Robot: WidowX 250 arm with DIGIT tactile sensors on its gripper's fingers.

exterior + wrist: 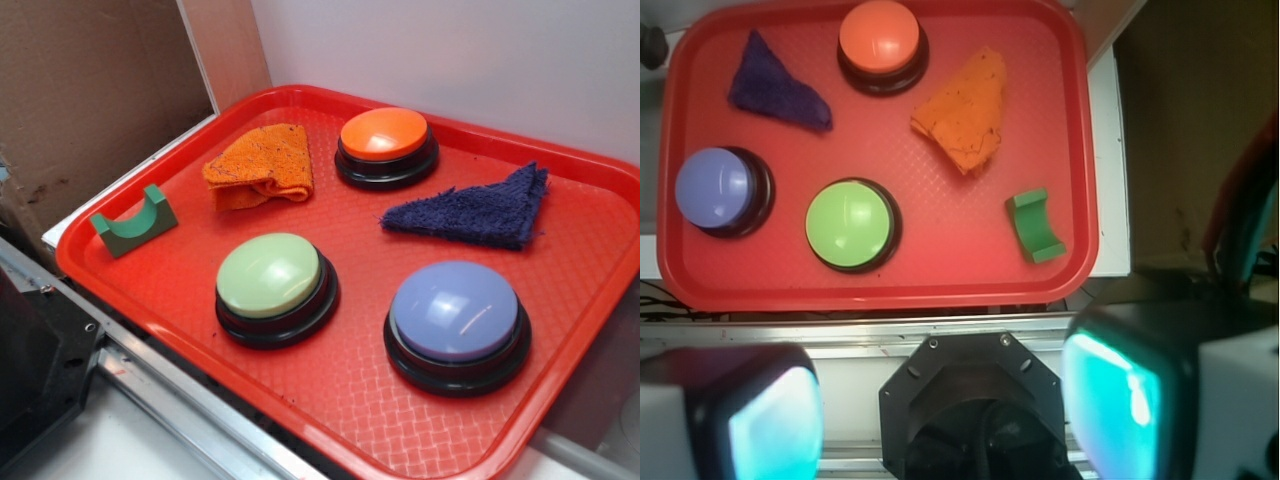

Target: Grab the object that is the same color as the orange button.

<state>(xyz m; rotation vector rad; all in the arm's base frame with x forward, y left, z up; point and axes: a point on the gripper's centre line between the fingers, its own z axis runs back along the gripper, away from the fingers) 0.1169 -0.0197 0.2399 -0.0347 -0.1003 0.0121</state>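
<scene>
A folded orange rag [262,165] [965,120] lies on the red tray [560,160] [940,285] at the back left, just left of the orange button [386,145] [880,42]. In the wrist view my gripper [945,410] hangs high above the robot base, short of the tray's near rim, far from the rag. Its two fingers [1125,400] stand wide apart with nothing between them. The gripper does not show in the exterior view.
On the same tray sit a pale green button [275,285] [852,225], a lavender-blue button [458,322] [722,190], a dark blue fuzzy cloth [480,212] [775,90] and a green arch block [135,224] [1033,225]. A cardboard panel [90,90] stands left; a white wall lies behind.
</scene>
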